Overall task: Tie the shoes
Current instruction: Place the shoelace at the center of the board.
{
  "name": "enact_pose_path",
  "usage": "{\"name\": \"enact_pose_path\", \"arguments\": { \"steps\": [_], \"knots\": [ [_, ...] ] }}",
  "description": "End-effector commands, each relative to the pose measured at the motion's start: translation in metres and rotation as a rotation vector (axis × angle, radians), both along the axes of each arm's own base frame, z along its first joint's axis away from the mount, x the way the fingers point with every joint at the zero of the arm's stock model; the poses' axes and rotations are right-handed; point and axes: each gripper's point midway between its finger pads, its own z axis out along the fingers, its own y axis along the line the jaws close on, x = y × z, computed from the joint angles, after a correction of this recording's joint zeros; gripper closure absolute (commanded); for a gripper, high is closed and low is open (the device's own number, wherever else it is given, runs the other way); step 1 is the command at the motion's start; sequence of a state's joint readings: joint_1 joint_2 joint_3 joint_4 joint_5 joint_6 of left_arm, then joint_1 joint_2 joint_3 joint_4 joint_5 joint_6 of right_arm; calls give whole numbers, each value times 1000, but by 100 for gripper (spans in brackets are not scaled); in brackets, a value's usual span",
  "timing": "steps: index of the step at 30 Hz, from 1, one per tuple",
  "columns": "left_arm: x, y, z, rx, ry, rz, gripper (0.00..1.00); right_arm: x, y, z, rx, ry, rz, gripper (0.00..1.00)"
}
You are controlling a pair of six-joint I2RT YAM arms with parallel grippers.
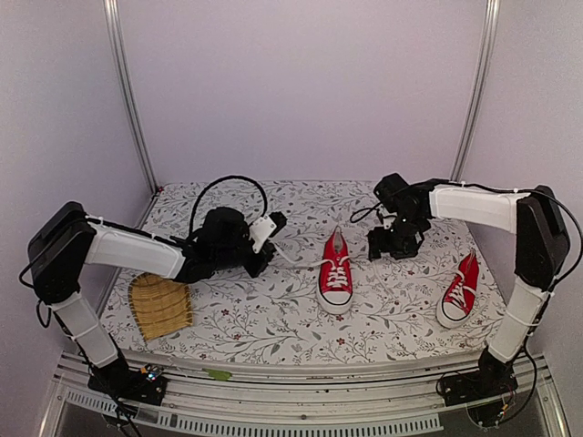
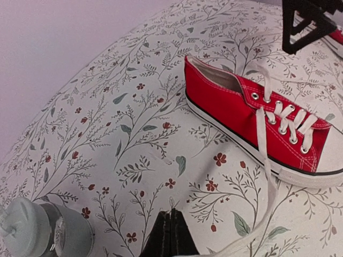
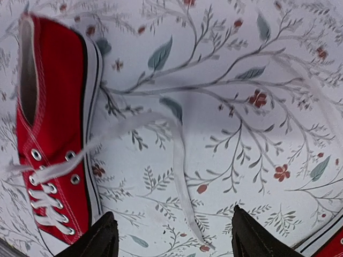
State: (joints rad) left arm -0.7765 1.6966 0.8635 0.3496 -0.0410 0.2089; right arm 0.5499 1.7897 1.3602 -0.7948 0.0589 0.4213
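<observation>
One red shoe (image 1: 335,273) lies mid-table, toe toward me; it also shows in the left wrist view (image 2: 252,115) and the right wrist view (image 3: 53,134). The other shoe (image 1: 458,291) lies at the right. My left gripper (image 1: 264,255) (image 2: 171,214) hovers above the cloth left of the middle shoe, shut. One white lace (image 2: 265,155) runs from the eyelets to the base of its fingers and looks pinched there. My right gripper (image 1: 390,250) (image 3: 172,214) hovers just right of that shoe, wide open, straddling the other lace (image 3: 179,176), which lies loose on the cloth.
A woven bamboo mat (image 1: 160,307) lies at the front left. The floral tablecloth (image 1: 273,319) covers the table, with pale walls on three sides and metal posts (image 1: 132,100) in the back corners. A black cable (image 1: 232,185) loops above the left arm.
</observation>
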Motion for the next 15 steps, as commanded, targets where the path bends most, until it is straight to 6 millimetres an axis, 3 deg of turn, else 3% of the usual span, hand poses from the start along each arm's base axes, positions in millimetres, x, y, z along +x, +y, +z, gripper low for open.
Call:
{"name": "enact_pose_path", "arguments": {
  "steps": [1, 7, 10, 14, 15],
  "knots": [
    [-7, 1, -26, 68, 97, -13, 100, -54, 1, -54, -17, 240, 95, 32],
    [-19, 1, -53, 158, 207, -61, 98, -65, 0, -86, -75, 299, 142, 46],
    [-35, 5, -67, 220, 296, -106, 71, -67, -10, -98, -134, 310, 138, 54],
    [-66, 19, -78, 331, 438, -195, 40, -72, -21, -104, -185, 323, 138, 96],
    [-74, 26, -81, 369, 468, -212, 34, -72, -23, -101, -195, 320, 139, 99]
  ]
}}
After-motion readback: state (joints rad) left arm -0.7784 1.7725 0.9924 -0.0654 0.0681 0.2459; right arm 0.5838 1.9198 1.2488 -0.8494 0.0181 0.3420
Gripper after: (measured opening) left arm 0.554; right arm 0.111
